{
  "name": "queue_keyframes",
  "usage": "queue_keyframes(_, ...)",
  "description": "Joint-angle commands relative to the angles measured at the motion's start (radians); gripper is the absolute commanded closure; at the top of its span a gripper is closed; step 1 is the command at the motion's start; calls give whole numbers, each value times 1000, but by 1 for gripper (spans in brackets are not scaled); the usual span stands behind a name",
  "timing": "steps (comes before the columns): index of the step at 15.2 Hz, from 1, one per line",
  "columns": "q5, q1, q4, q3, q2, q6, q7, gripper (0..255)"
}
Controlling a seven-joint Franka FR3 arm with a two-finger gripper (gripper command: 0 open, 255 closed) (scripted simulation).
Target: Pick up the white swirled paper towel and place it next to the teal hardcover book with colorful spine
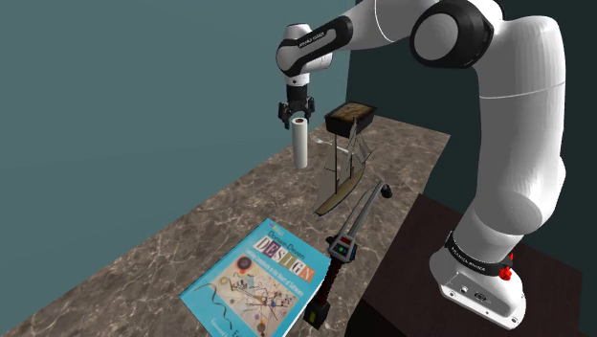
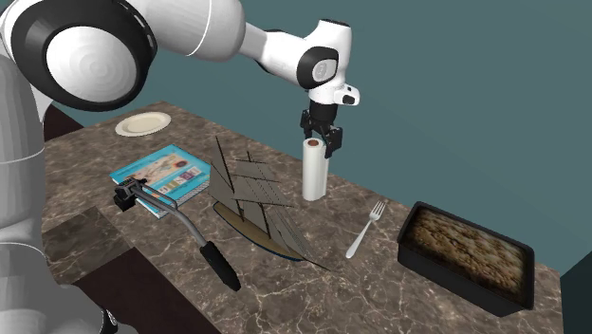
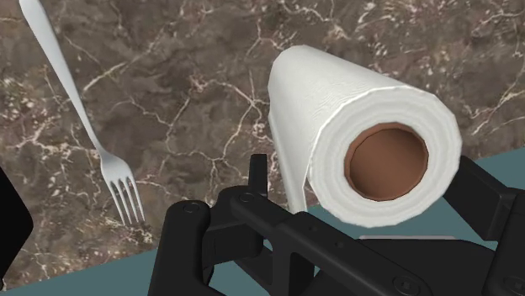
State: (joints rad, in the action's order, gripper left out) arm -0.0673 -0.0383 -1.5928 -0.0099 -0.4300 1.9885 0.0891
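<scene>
The white paper towel roll stands upright on the marble counter near the teal wall, with its brown core showing from above. My gripper hangs straight down over it and is open around the roll's top, one black finger on each side. The roll's base still touches the counter. The teal book lies flat with its cover up at the counter's other end, well away from the roll.
A model sailing ship stands between the roll and the book. A silver fork lies near the roll, with a dark baking tray beyond it. A black long-handled tool rests beside the book, and a plate sits behind it.
</scene>
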Motion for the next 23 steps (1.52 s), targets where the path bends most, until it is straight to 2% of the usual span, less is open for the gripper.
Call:
queue_keyframes(1, 0, 0, 1, 0, -1, 0, 0, 0)
queue_keyframes(3, 0, 0, 0, 0, 0, 0, 0, 0)
queue_keyframes(4, 0, 0, 0, 0, 0, 0, 0, 255)
queue_keyframes(13, 0, 0, 1, 0, -1, 0, 0, 255)
queue_keyframes(23, 3, -1, 87, -1, 32, -119, 7, 255)
